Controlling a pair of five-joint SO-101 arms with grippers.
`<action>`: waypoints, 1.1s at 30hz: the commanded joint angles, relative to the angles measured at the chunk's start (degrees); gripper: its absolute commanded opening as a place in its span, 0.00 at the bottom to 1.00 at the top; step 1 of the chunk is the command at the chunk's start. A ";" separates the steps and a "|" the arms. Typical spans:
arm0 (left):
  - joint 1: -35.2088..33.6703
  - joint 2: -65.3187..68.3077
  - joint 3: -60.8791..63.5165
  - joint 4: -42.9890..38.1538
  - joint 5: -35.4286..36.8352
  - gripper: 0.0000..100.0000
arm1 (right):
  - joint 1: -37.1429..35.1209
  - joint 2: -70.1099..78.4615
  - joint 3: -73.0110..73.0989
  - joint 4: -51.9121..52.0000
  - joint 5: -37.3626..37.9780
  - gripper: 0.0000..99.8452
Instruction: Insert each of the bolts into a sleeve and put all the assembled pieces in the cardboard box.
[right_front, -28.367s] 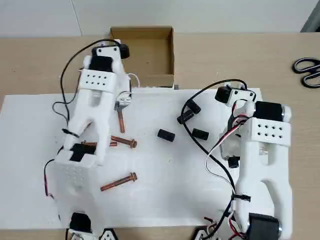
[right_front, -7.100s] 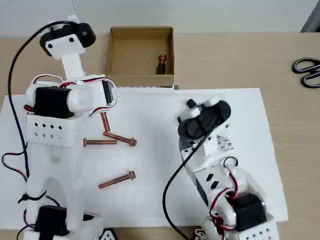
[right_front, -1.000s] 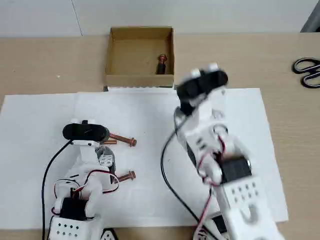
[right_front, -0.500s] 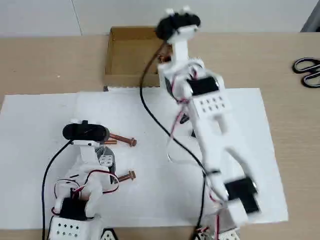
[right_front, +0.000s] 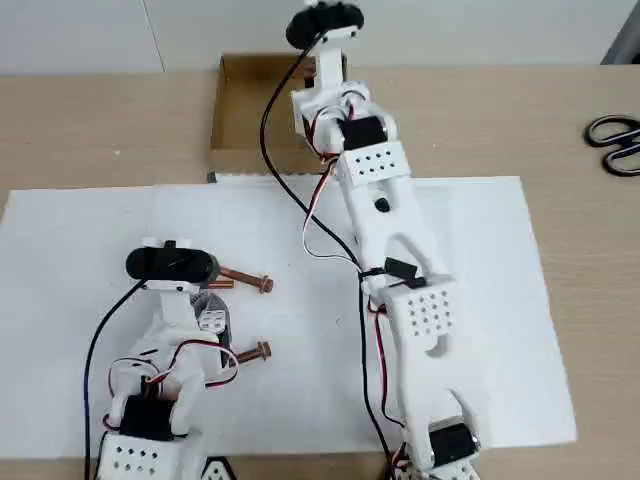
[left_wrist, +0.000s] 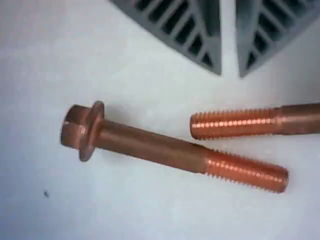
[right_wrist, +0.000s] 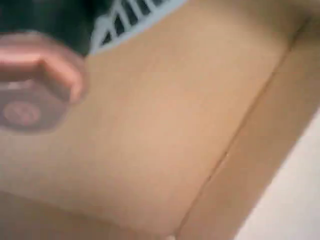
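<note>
The cardboard box (right_front: 240, 110) stands at the back of the table, and my right arm stretches across the sheet with its gripper (right_front: 318, 100) over it. The right wrist view shows that gripper (right_wrist: 70, 35) shut on a black sleeve (right_wrist: 50, 20) with a copper bolt head (right_wrist: 30, 100) sticking out, just above the box floor (right_wrist: 165, 125). My left gripper (left_wrist: 228, 72) hovers low over two bare copper bolts (left_wrist: 165, 150) (left_wrist: 250, 122), its fingers nearly together with nothing between them. Loose bolts (right_front: 245, 278) (right_front: 250, 352) lie beside that gripper (right_front: 213, 312).
A white paper sheet (right_front: 500, 220) covers the middle of the wooden table. Scissors (right_front: 612, 132) lie at the far right edge. The right arm's body spans the sheet from the front edge to the box.
My right arm has moved a little left from the right edge of the cardboard box to over the box, carrying the sleeved bolt. The left arm has stayed still over the bolts.
</note>
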 joint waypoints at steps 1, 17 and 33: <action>-0.44 -0.53 -0.22 -1.41 -0.35 0.01 | -0.75 6.73 -14.24 0.48 4.13 0.01; -0.44 -0.53 -0.22 -1.41 -0.35 0.01 | -2.95 14.20 -22.95 9.71 10.46 0.21; -0.44 -0.53 -0.22 -1.49 -0.26 0.01 | -1.01 0.92 -30.59 47.08 8.88 0.21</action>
